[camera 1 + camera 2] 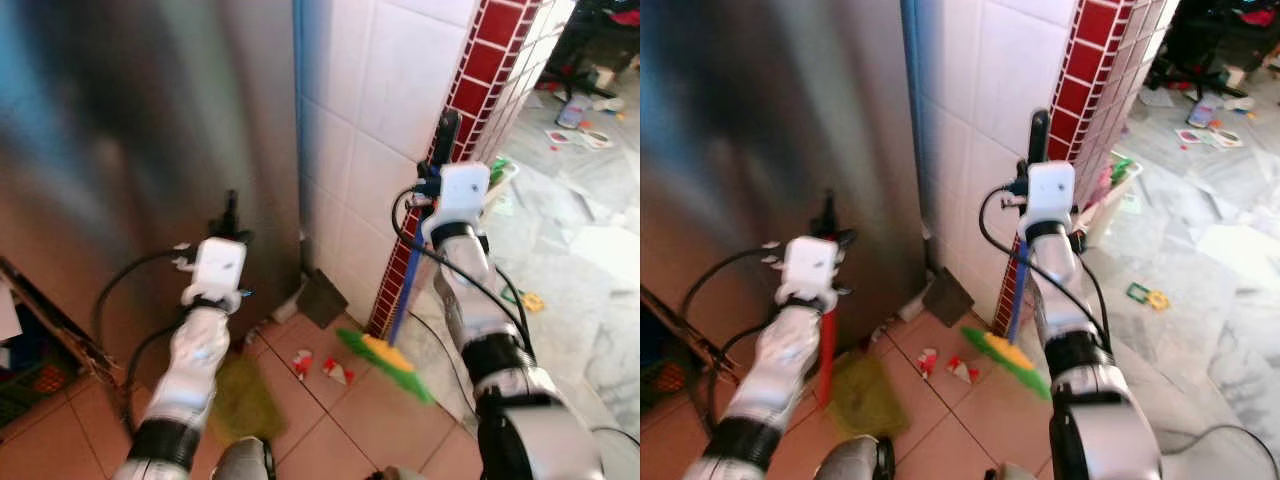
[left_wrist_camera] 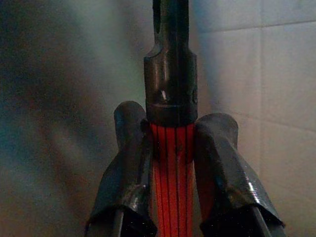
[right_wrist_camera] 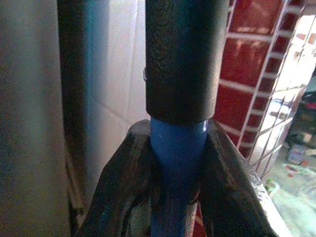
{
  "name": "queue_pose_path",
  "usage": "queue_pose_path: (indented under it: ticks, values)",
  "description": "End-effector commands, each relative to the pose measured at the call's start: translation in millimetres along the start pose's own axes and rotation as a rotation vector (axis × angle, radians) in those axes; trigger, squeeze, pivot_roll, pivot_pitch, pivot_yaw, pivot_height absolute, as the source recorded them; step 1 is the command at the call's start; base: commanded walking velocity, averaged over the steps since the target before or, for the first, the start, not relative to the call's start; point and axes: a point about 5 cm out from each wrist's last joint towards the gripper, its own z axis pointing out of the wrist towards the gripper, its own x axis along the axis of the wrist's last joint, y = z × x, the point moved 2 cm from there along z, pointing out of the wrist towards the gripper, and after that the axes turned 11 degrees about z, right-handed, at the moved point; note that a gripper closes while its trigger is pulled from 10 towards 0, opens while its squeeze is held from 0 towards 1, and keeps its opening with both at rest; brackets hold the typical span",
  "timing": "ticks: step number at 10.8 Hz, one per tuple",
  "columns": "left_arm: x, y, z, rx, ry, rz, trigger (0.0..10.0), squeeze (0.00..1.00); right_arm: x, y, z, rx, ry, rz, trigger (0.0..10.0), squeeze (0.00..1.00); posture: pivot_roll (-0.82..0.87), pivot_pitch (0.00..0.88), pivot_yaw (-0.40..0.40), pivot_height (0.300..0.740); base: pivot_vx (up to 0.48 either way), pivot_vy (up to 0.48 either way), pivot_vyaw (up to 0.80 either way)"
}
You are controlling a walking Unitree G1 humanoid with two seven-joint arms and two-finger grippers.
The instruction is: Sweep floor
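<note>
Black fingers, left: the left gripper [image 2: 170, 163] pinches a red ribbed handle [image 2: 171, 182] just below its black end cap [image 2: 171, 74]; both fingers [image 2: 129, 163] press against the shaft.
Black fingers, right: the right gripper [image 3: 180, 163] clamps a blue broom handle [image 3: 177, 168] directly under its black grip sleeve [image 3: 183, 59], one finger on each side.
Dustpan: the red handle runs down from the left gripper to an olive-green pan [image 1: 862, 395] lying on the terracotta floor tiles [image 1: 980, 405], near the robot's left side.
Broom: the blue handle [image 1: 405, 300] slopes down from the right gripper to a green and yellow brush head [image 1: 390, 362] resting on the tiles, at the foot of the red tiled pillar [image 1: 470, 90].
Debris: two small red-and-white scraps [image 1: 325, 368] lie on the tiles between the pan and the brush head, just beside the brush.
Left surround: a dull stainless-steel appliance front [image 1: 130, 140] stands behind the left arm.
Centre surround: a white tiled wall [image 1: 365, 120] meets the appliance; a dark flat object [image 1: 322, 298] leans at its base.
Right surround: a pale marble floor [image 1: 590, 260] lies beyond the pillar, strewn with small litter [image 1: 575, 125].
Image quality: both head views are motion-blurred.
</note>
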Motion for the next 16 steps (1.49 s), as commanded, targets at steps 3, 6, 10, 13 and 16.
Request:
queue_pose_path:
  ticks: [3, 6, 10, 13, 16]
  values:
    - [22.3, 17.4, 15.5, -0.021, 0.114, 0.003, 10.0, 0.0, 11.0, 4.0, 0.5, -0.048, 0.022, 0.051, 10.0, 0.0, -0.06, 0.087, -0.034, 0.74, 0.0, 0.0, 0.0]
    - [8.4, 59.2, 12.4, -0.156, 0.014, -0.14, 10.0, 0.0, 10.1, 16.0, -3.1, -0.167, -0.014, 0.029, 10.0, 0.0, -0.11, 0.104, -0.04, 0.74, 0.0, 0.0, 0.0]
    - [14.8, 104.7, 4.4, -0.421, -0.006, -0.275, 10.0, 0.0, 17.2, 22.5, -2.7, -0.243, 0.016, -0.067, 10.0, 0.0, -0.11, 0.101, -0.037, 0.74, 0.0, 0.0, 0.0]
    - [17.8, 101.3, 6.8, -0.427, 0.023, -0.293, 10.0, 0.0, 34.3, 16.6, 4.3, -0.137, 0.092, -0.1, 10.0, 0.0, -0.1, 0.093, -0.04, 0.74, 0.0, 0.0, 0.0]
    - [14.0, 81.8, 9.3, -0.388, 0.039, -0.259, 10.0, 0.0, 56.0, 16.4, 15.5, -0.039, 0.162, -0.131, 10.0, 0.0, -0.07, 0.095, -0.037, 0.74, 0.0, 0.0, 0.0]
